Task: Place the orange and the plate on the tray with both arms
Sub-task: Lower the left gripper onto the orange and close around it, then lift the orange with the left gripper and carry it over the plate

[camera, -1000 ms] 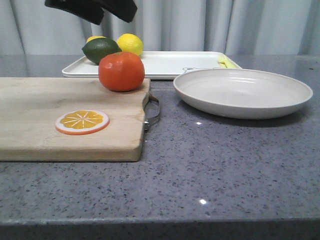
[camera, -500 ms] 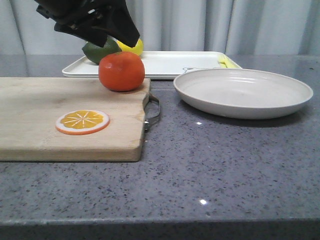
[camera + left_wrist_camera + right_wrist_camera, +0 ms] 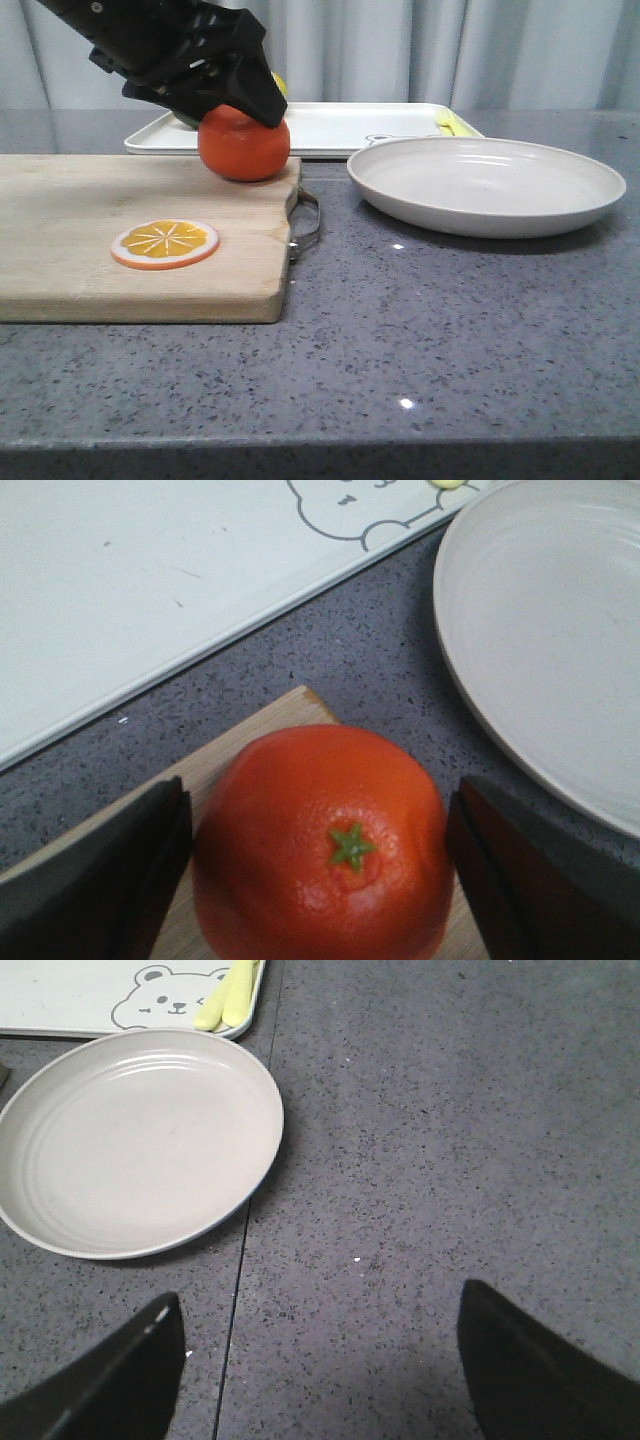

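- Orange sits on the cutting board's far corner, upper left of the front view.
- Left claw straddles it, fingers wide, not yet closed.
- Right claw hangs wide near the plate.

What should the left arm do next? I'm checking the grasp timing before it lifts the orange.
Probably close the left gripper. In the wrist view its open fingers sit either side of the orange, which rests on the cutting board; a small gap shows on each side, so nothing is gripped yet.
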Controlling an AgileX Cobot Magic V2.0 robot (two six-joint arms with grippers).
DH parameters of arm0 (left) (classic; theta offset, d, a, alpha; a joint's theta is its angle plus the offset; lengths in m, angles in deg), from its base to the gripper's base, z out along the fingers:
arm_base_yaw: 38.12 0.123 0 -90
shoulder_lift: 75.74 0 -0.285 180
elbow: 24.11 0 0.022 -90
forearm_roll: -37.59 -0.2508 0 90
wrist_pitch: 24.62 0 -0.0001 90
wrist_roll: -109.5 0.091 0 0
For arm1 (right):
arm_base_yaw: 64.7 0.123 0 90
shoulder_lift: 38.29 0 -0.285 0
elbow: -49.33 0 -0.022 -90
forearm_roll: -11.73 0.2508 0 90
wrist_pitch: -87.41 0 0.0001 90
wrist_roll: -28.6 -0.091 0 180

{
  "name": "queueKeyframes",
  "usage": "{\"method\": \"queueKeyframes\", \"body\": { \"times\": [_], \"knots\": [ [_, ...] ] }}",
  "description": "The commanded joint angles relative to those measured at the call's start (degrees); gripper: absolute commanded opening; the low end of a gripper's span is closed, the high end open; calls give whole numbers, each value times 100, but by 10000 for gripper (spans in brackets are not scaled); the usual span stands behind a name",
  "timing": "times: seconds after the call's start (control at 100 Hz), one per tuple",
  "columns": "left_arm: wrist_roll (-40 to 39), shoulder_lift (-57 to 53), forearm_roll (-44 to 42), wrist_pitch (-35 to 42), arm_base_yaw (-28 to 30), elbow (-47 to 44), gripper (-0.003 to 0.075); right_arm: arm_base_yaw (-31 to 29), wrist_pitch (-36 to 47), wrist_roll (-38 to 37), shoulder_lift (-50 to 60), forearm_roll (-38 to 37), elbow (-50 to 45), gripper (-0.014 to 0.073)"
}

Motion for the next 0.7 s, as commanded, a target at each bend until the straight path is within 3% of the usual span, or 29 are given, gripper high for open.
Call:
{"method": "queueKeyframes", "body": {
  "times": [0.0,0.12,0.38,0.69],
  "knots": [
    [-30,-210,118,159,-54,169,500,7,403,33,-56,-1,199,568],
    [-30,-210,118,91,-54,169,460,7,403,33,-56,-1,199,568],
    [-30,-210,118,-65,-54,169,298,7,410,33,-56,-1,199,568],
    [-30,-210,118,-438,-54,377,281,7,421,33,-56,-1,199,568]
  ]
}}
